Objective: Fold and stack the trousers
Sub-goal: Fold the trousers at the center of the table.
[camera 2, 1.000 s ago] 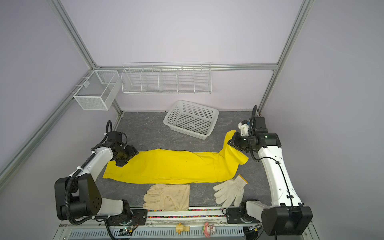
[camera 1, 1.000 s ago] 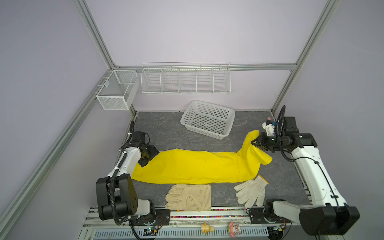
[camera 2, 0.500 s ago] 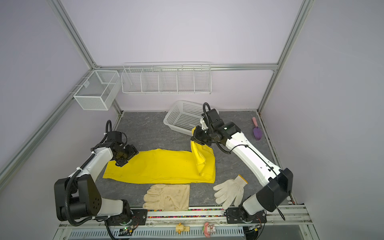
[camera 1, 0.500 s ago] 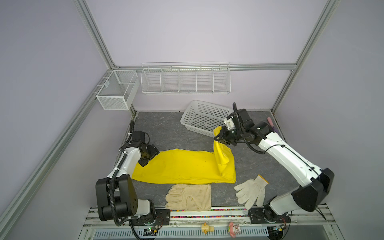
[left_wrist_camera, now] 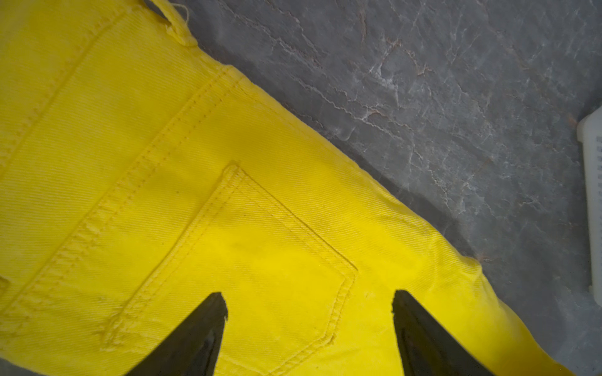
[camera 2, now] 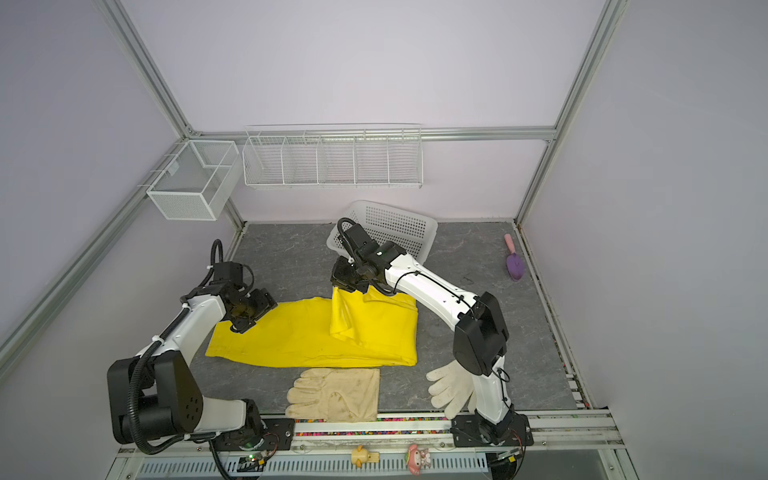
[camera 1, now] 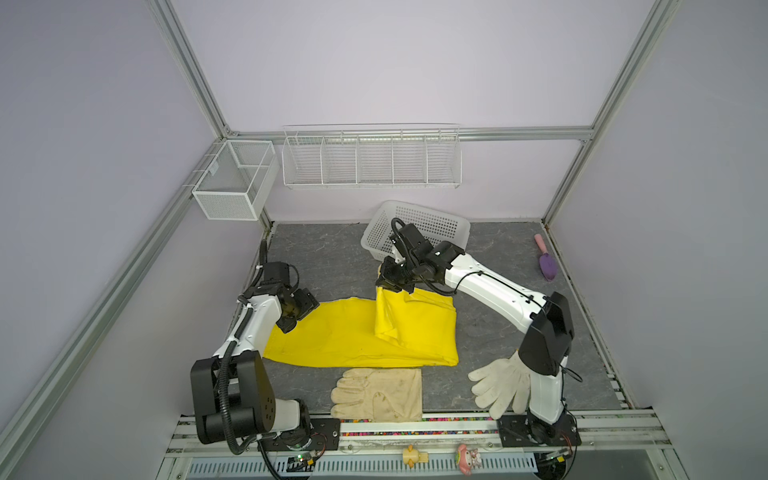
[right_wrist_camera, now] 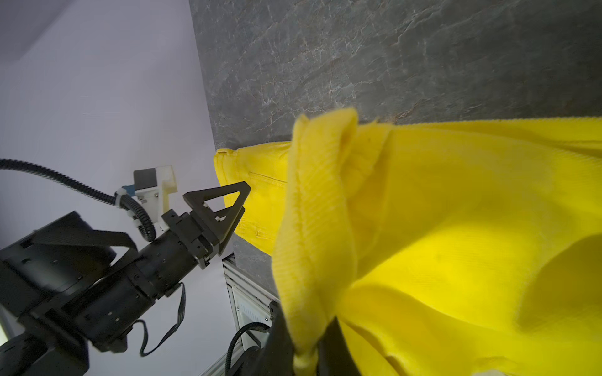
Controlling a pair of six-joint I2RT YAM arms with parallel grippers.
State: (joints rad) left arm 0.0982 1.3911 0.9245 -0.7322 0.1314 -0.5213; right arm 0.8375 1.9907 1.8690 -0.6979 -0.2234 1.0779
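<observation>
- Right gripper (camera 1: 392,286): jaws clamped on the hem end of the trousers (camera 1: 332,336); the right wrist view shows the yellow cuff bunched in that grip.
- Change: a second ago this grip sat at the far right of the table (camera 1: 324,257), with the cloth stretched out full length; I have now swept it across to above the middle of the cloth, just in front of the basket (camera 1: 436,226).
- Result: the legs are doubled back over themselves; a new crease forms the right end; the held flap rises steeply off the lower layer and is not yet laid down.
- Left gripper (camera 1: 297,316): jaws wide apart, nothing between them; poised over the waist end by the back pocket (left_wrist_camera: 260,260); unmoved over the same second; whether the tips press on the cloth I cannot tell.
- Where the trousers are: flat on the table, centre-left, waist toward my left arm; the front edge lies just beside the cream glove (camera 1: 378,395); the white knitted glove (camera 1: 498,386) lies apart from the crease, near my right arm's base.
- Reading: the first fold is roughly half carried; the hem is short of the waistband; I judge the next move is to continue toward the waist, lower, then let go.
- Risk: the flap looks twisted along its held edge and may land askew; the lower layer could drag if nothing pins it.
</observation>
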